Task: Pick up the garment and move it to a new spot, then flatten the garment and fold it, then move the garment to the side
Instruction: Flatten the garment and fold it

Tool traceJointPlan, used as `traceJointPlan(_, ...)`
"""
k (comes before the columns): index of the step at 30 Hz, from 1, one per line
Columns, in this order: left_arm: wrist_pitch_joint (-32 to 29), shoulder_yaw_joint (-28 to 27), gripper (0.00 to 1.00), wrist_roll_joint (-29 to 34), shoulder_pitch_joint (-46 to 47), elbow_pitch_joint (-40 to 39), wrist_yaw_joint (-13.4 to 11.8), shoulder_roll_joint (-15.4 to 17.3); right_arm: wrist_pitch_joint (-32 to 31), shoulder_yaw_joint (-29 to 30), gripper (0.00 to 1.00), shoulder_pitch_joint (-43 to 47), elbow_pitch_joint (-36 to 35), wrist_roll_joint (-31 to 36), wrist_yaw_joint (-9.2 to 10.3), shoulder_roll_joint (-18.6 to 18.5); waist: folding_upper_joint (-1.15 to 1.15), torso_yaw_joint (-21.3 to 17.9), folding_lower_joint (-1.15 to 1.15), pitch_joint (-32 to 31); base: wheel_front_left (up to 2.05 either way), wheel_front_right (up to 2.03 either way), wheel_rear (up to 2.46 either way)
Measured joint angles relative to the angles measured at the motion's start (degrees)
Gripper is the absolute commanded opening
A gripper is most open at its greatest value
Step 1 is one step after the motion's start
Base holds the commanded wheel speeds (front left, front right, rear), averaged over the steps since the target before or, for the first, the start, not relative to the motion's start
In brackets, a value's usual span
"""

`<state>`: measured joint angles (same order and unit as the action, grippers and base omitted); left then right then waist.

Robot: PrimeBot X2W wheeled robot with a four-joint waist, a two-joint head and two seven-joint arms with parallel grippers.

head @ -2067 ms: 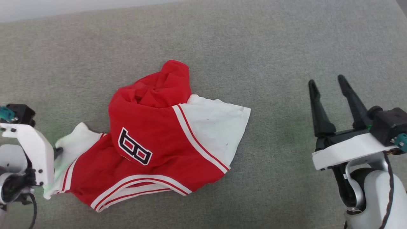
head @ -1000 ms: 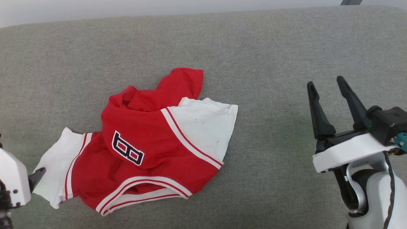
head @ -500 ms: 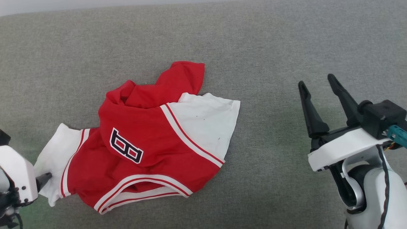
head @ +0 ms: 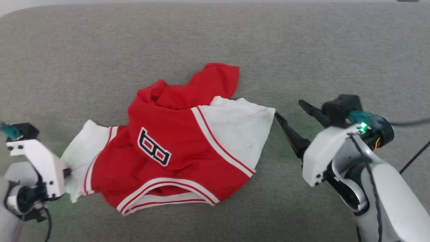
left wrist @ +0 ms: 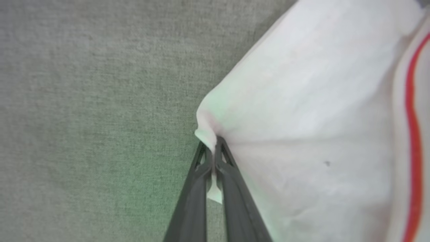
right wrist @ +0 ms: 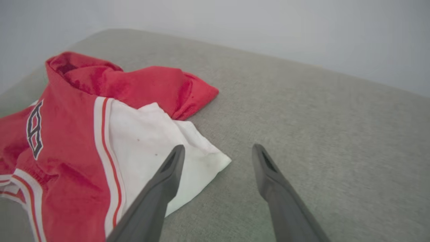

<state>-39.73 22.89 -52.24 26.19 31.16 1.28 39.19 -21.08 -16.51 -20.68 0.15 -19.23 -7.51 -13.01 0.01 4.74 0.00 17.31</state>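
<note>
The garment [head: 174, 148] is a red shirt with white sleeves. It lies in a messy bunch in the middle of the grey fabric surface [head: 302, 50], between the two tools. The red part is folded over itself, and one black letter with a white edge shows on top. The left tool [left wrist: 212, 148] has its two fingers pressed together. They pinch the very edge of the white sleeve on the left [head: 80, 144], and a tiny bit of white cloth pokes out between them. The right tool [right wrist: 218, 148] has its fingers spread apart and holds nothing. It sits just beside the corner of the other white sleeve [head: 242, 131], and I cannot tell if one finger touches the cloth. I think this shirt is light, thin and very floppy. It will not break, but it will hang down and bunch up when it is lifted. It will not keep any shape by itself. The left pinch is very small, so the cloth could slip out if it is pulled hard. A good place for the right tool to hold looks like the edge of the sleeve beside it. With one hold on each sleeve, the shirt could be pulled wide and laid flat.
</note>
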Motion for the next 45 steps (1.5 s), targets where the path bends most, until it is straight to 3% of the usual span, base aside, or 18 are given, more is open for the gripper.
traceJointPlan(5, 1.29, 2.05, 0.00, 1.51, 3.09, 2.16, 1.93, -2.67, -7.67, -5.38, 1.00, -4.75, 5.76, -2.79, 0.01, -3.83, 0.00, 2.70, 0.00, 0.12, 0.00, 0.00, 0.00)
traceJointPlan(11, 2.65, 3.83, 0.00, 2.13, 6.23, 4.37, 3.71, -5.36, -12.00, -12.30, 1.00, -11.27, 13.05, -3.67, 0.01, -7.51, 0.00, 5.69, 0.00, 1.01, 0.00, 0.00, 0.00)
traceJointPlan(20, 4.55, 5.28, 0.00, 2.12, 8.75, 7.56, 5.22, -7.33, -20.14, -22.17, 1.00, -20.52, 23.77, -10.53, 0.14, -7.99, 0.00, 7.72, 0.00, 2.23, 0.00, 0.00, 0.00)
traceJointPlan(21, 4.71, 5.39, 0.00, 2.10, 8.85, 7.93, 5.27, -7.42, -20.78, -22.99, 0.23, -21.40, 24.36, -11.67, 0.26, -8.22, 0.00, 7.74, 0.00, 2.19, 0.00, 0.00, 0.00)
traceJointPlan(22, 4.72, 5.54, 0.00, 2.04, 9.06, 8.20, 5.30, -7.51, -20.96, -23.73, 0.00, -21.99, 24.91, -12.71, 0.26, -8.37, 0.00, 7.76, 0.00, 2.11, 0.00, 0.00, 0.00)
traceJointPlan(29, 3.91, 6.45, 0.00, 1.53, 10.96, 8.27, 5.77, -7.02, -19.23, -24.92, 0.00, -23.24, 25.96, -19.63, -0.03, -9.23, 0.00, 7.46, 0.00, 0.44, 0.00, 0.00, 0.00)
traceJointPlan(35, 0.66, 5.99, 0.00, 1.01, 14.60, 1.80, 5.75, -3.80, -17.49, -23.10, 0.00, -24.60, 19.86, -25.05, -0.02, -12.68, -0.01, 5.92, 0.00, -3.17, 0.00, 0.00, 0.00)
traceJointPlan(45, -4.31, 4.55, 0.00, 1.09, 21.39, -9.23, 2.16, -1.53, -16.63, -16.83, 0.00, -27.47, 12.98, -27.88, -0.02, -16.28, 0.00, 3.05, 0.00, -8.93, 0.00, 0.00, 0.00)
